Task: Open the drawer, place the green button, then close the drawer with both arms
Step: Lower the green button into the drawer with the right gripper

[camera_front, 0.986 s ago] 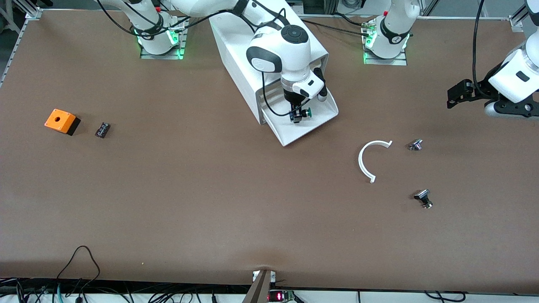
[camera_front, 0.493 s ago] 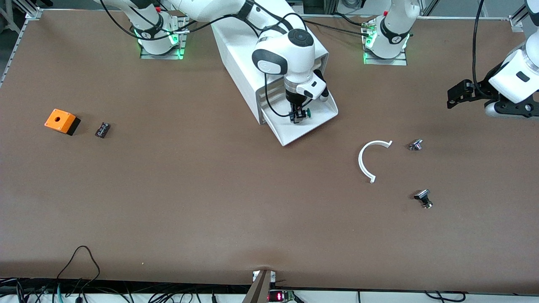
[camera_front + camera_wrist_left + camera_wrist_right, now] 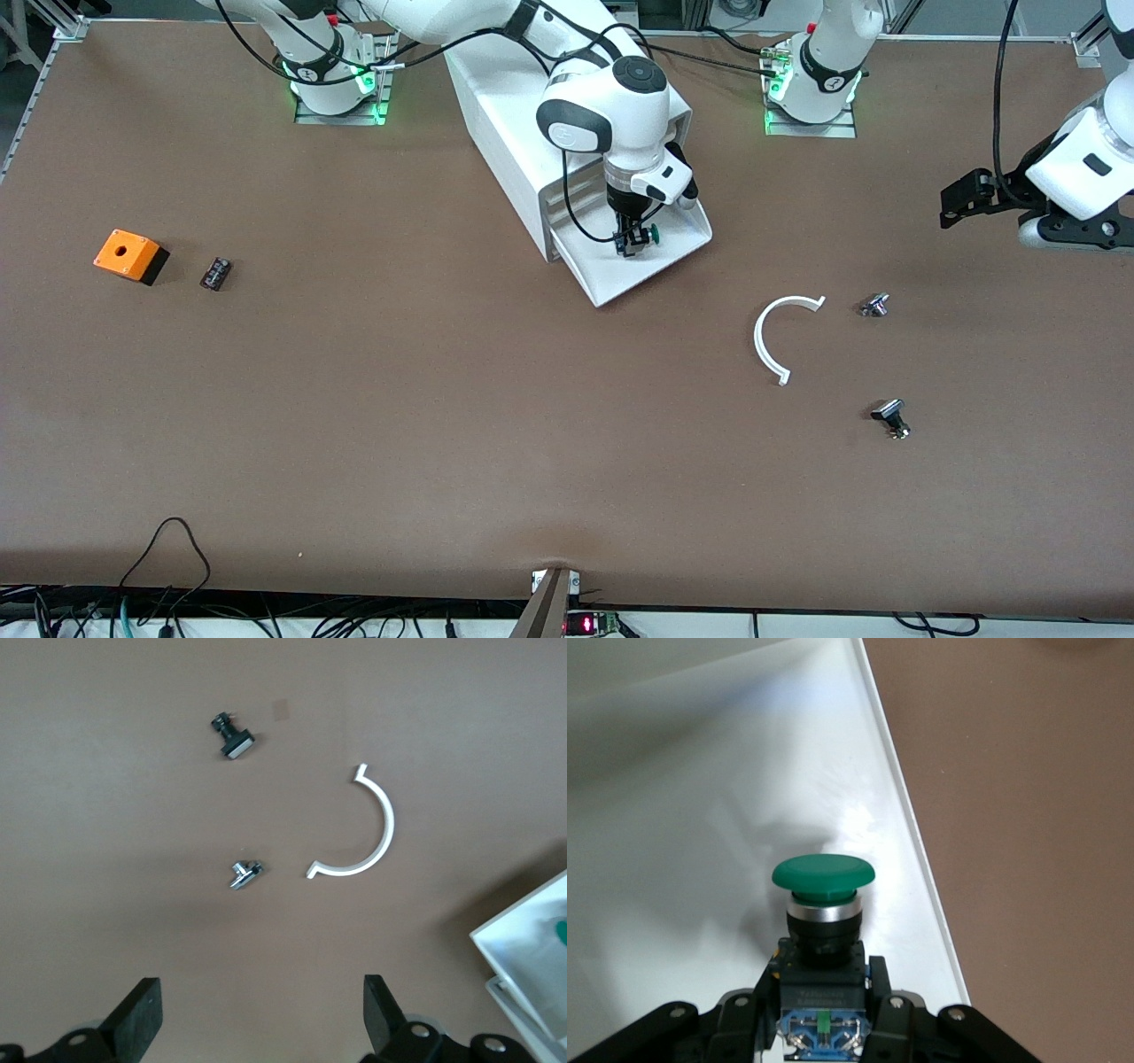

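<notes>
The lowest drawer (image 3: 620, 275) of the white cabinet (image 3: 514, 97) is pulled open, a shallow white tray. My right gripper (image 3: 633, 241) is over the tray and shut on the button (image 3: 643, 237), whose green cap points sideways. In the right wrist view the button (image 3: 823, 875) sits between my fingers (image 3: 888, 992), just above the tray floor (image 3: 700, 833). My left gripper (image 3: 961, 199) is open and empty, up in the air at the left arm's end of the table; in the left wrist view its fingers (image 3: 140, 1019) stand wide apart.
A white curved part (image 3: 771, 341) and two silvery knobs (image 3: 875, 305) (image 3: 891, 416) lie toward the left arm's end. An orange box (image 3: 128, 254) and a small black terminal block (image 3: 215, 273) lie toward the right arm's end.
My right gripper has moved with the button a little lower over the open drawer. The left arm has barely moved.
</notes>
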